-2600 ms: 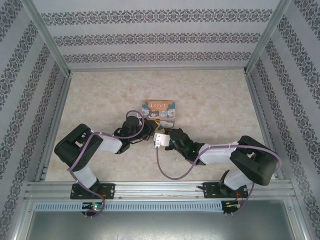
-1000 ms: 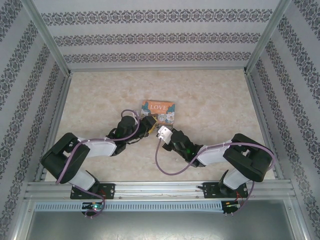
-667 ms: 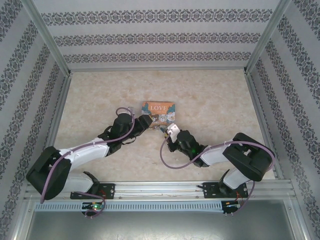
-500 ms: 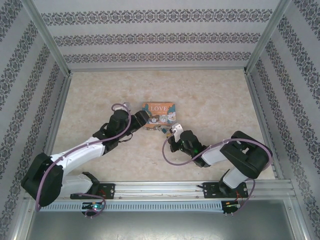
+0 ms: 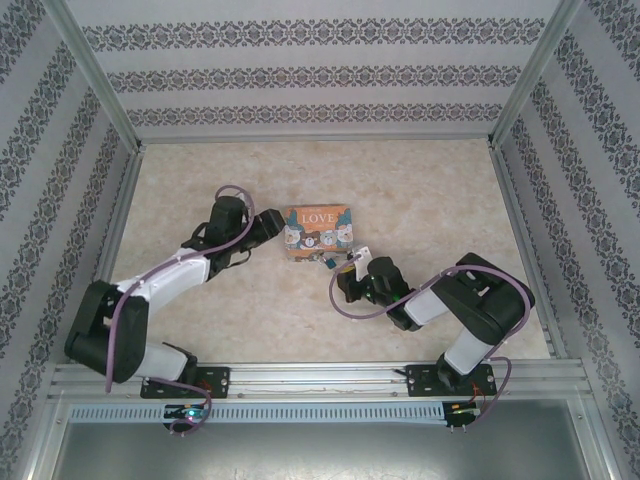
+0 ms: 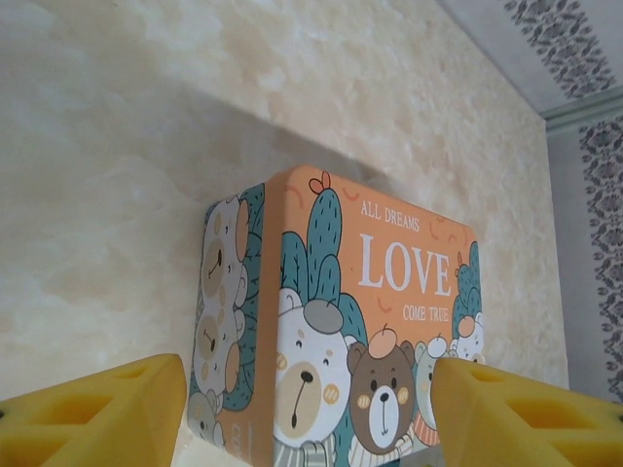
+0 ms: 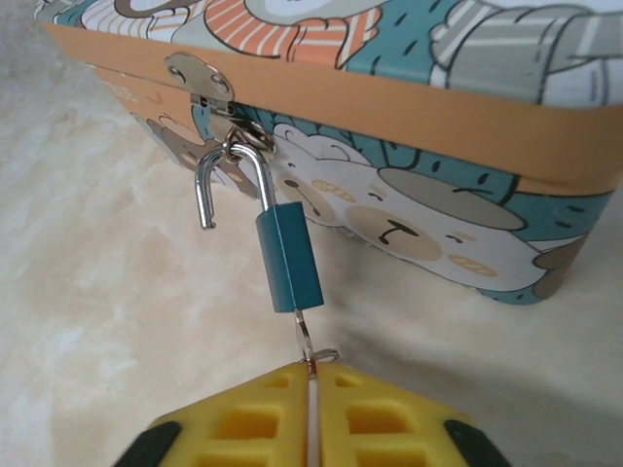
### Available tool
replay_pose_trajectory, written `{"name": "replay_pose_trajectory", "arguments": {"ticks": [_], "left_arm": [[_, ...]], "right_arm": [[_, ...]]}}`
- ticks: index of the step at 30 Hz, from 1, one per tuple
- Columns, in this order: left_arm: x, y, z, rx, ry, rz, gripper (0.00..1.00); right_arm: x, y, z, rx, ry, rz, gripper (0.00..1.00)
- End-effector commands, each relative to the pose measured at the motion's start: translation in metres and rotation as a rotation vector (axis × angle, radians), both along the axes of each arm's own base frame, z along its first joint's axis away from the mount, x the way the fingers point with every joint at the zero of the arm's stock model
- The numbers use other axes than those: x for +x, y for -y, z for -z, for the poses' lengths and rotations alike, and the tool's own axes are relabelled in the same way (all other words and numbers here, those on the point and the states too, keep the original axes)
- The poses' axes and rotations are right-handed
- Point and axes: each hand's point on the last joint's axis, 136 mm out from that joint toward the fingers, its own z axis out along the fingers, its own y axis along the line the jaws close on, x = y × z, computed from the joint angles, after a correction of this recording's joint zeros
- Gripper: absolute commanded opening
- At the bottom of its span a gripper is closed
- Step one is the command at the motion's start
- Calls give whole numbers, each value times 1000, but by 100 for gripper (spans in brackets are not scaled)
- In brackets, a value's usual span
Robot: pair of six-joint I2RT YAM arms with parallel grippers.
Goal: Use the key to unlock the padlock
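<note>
The padlock (image 7: 287, 258) has a small blue body and hangs by its silvery shackle (image 7: 226, 170) from the hasp (image 7: 200, 78) of the LOVE tin (image 7: 438, 126). The shackle's short leg ends free, out of the body. The key (image 7: 306, 336) sticks in the bottom of the padlock, and my right gripper (image 7: 313, 377) is shut on its head. From above, the padlock (image 5: 329, 262) is a speck between the tin (image 5: 318, 230) and the right gripper (image 5: 347, 266). My left gripper (image 6: 310, 394) is open, its yellow fingers (image 6: 97, 409) either side of the tin's (image 6: 389, 282) end.
The tin stands mid-table on the pale marbled tabletop (image 5: 430, 190). Patterned walls and aluminium frame posts (image 5: 520, 90) enclose the table on three sides. Purple cables (image 5: 345, 305) loop off both arms near the grippers.
The left arm has stretched out and swung left, its gripper now at the tin's left end. The right gripper has come down a little at the tin's front, still on the key.
</note>
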Motion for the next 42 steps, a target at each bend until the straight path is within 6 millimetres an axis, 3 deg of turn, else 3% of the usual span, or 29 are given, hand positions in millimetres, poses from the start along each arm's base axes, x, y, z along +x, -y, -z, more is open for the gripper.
{"name": "replay_pose_trajectory", "arguments": {"ticks": [1, 8, 20, 23, 25, 36, 42], "left_arm": [[6, 6, -1, 23, 1, 109, 68], [21, 16, 8, 37, -32, 189, 68], [29, 30, 27, -3, -102, 240, 68], [27, 28, 34, 7, -124, 231, 67], [26, 27, 38, 7, -136, 228, 67], [3, 25, 70, -21, -229, 219, 53], [-10, 25, 75, -36, -254, 226, 44]], "right_arm": [[0, -1, -11, 54, 8, -6, 19], [5, 4, -30, 118, -6, 7, 37], [5, 4, -72, 277, -85, -33, 68], [3, -1, -69, 307, -137, -59, 74], [10, -6, -77, 334, -142, -69, 76], [35, -15, -79, 354, -123, -68, 79], [51, -15, -76, 338, -102, -72, 77]]}}
